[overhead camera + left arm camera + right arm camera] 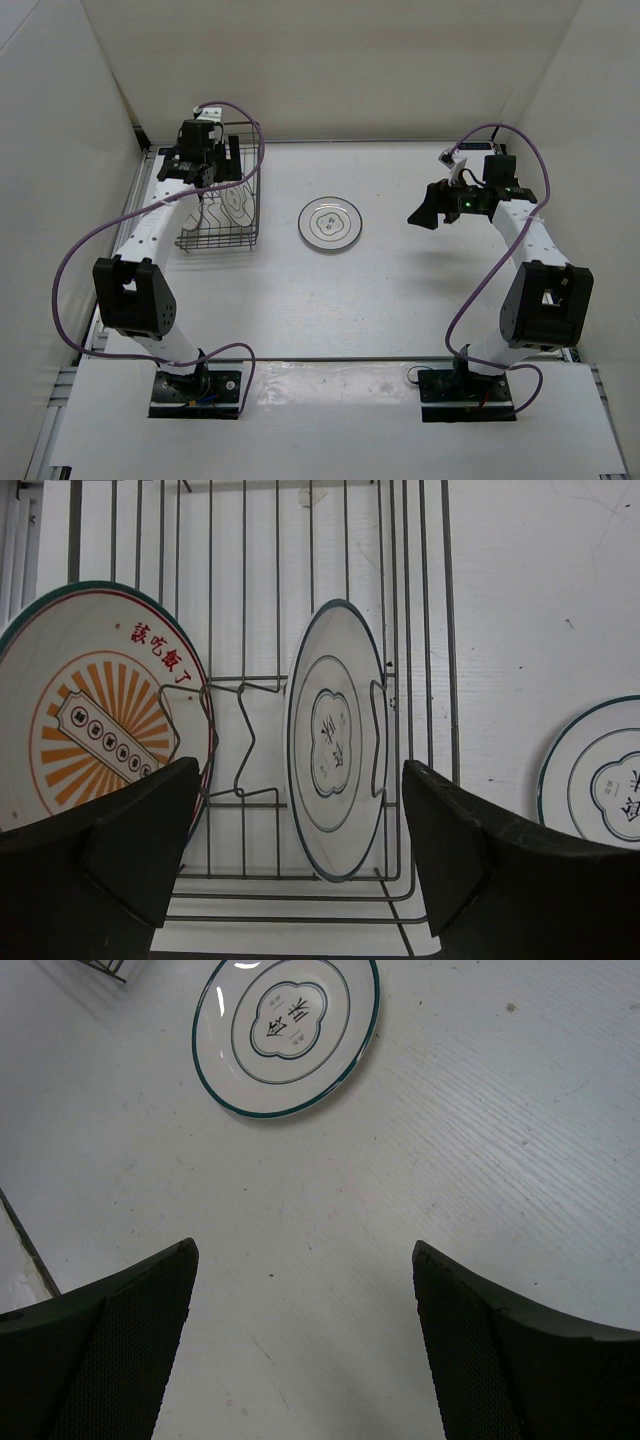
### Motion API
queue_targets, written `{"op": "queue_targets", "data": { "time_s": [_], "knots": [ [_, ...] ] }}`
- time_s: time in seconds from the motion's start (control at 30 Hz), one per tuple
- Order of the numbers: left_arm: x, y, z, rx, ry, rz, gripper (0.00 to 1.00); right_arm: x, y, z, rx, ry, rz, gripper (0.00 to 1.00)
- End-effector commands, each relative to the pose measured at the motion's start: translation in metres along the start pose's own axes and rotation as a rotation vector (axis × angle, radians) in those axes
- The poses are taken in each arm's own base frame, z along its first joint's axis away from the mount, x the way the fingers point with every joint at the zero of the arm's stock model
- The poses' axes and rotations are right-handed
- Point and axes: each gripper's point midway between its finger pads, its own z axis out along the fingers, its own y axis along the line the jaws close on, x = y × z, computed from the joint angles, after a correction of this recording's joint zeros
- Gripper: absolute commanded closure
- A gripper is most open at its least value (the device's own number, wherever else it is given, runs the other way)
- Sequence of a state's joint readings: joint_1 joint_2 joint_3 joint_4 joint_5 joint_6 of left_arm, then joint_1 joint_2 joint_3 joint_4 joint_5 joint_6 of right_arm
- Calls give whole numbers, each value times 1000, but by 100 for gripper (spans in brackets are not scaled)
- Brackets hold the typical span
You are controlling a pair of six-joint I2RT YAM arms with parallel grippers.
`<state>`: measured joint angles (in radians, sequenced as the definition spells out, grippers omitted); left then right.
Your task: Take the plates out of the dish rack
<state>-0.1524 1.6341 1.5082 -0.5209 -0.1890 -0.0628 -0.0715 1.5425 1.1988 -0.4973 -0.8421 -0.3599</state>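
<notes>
Sunburst plate (95,730) and white plate (335,740) stand on edge, side by side in dish rack (445,630). Second white plate (331,222) lies flat on table (400,300), mid-table. Left gripper (300,770) hovers over rack, fingers spread, empty. Right gripper (305,1250) spread too, empty, above table.
</notes>
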Motion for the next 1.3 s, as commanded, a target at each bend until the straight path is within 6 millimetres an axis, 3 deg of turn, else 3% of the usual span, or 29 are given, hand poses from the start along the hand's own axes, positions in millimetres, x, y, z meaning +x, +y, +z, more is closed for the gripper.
{"op": "queue_targets", "data": {
  "time_s": [0.0,0.13,0.27,0.53,0.77,0.87,1.0,1.27],
  "knots": [
    [9,5,4,-14,25,-29,9,-8,9,-4,-29,-8,-16,11],
    [17,-1,14,10,58,-36,30,-6,10,-5,-33,0,-13,11],
    [25,-4,25,22,91,-43,36,-6,10,-6,-32,2,-16,11],
    [31,-5,27,22,112,-35,47,-4,9,-5,-33,10,-10,11],
    [20,0,18,8,82,-18,75,-2,9,-4,-40,19,10,11],
    [16,2,15,-2,70,-17,79,-2,8,-2,-42,16,6,12],
    [-2,5,5,-14,22,-29,85,-3,8,-1,-44,10,3,12],
    [-73,11,-34,-32,-186,49,86,-4,9,0,-60,5,8,12]
  ]
}}
